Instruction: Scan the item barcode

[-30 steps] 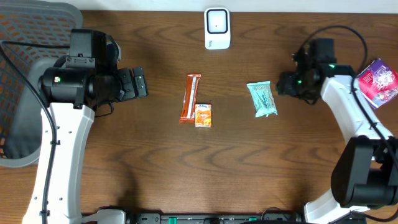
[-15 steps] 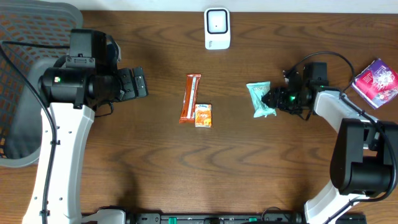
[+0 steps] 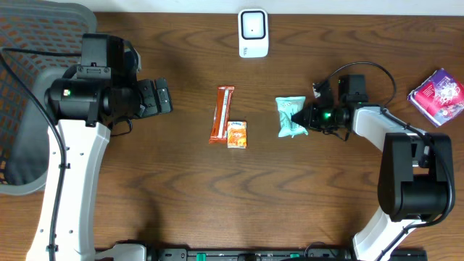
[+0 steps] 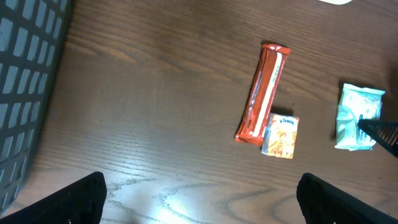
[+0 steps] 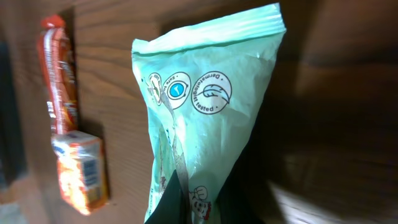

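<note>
Right hand (image 3: 309, 117) pinching mint packet (image 5: 205, 124), "tested" seal (image 5: 212, 93)

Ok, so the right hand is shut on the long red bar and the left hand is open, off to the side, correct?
Not quite: the right hand is shut on the pale green packet, not the long red bar; the right wrist view shows this. The left hand is open, off to the side.

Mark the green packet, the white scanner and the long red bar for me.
green packet (image 3: 290, 116), overhead view, middle of the pack.
white scanner (image 3: 253, 29), overhead view, its front face.
long red bar (image 3: 222, 114), overhead view, middle of wrapper.
</note>
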Tool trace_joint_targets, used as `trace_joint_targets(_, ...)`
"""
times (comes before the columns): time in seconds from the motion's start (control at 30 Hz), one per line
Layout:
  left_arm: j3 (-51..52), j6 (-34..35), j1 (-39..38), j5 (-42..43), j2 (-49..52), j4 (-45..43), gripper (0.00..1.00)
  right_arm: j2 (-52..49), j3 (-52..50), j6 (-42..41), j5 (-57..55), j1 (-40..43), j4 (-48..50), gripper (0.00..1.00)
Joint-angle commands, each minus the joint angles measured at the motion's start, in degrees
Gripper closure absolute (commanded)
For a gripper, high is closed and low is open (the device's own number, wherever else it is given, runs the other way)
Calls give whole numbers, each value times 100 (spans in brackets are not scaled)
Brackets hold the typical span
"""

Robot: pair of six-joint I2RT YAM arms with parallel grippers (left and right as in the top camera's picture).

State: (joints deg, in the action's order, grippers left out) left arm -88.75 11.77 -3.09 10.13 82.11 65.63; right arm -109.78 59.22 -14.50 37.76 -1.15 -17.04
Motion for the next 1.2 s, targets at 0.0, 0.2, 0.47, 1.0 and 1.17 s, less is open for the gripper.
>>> trace_joint_targets(0.0,-31,-13,20,-35,28,13,2,229,422,-616,334,-105,267,99)
trace_joint_targets(0.2,-31,-13,20,-35,28,13,2,487,756,-2087,114,-426,2295,99)
trace_joint_targets(0.47,-31,-13,20,-35,28,13,2,424,754,-3759,-2387,-1198,3910,99)
trace_joint_targets(1.0,-31,-13,17,-35,28,13,2,-1775,3967,-3600,-2573,-1539,2465,99)
trace_joint_targets(1.17,-31,-15,20,-35,28,13,2,-2275,4887,-3115,-2282,-1534,1764,99)
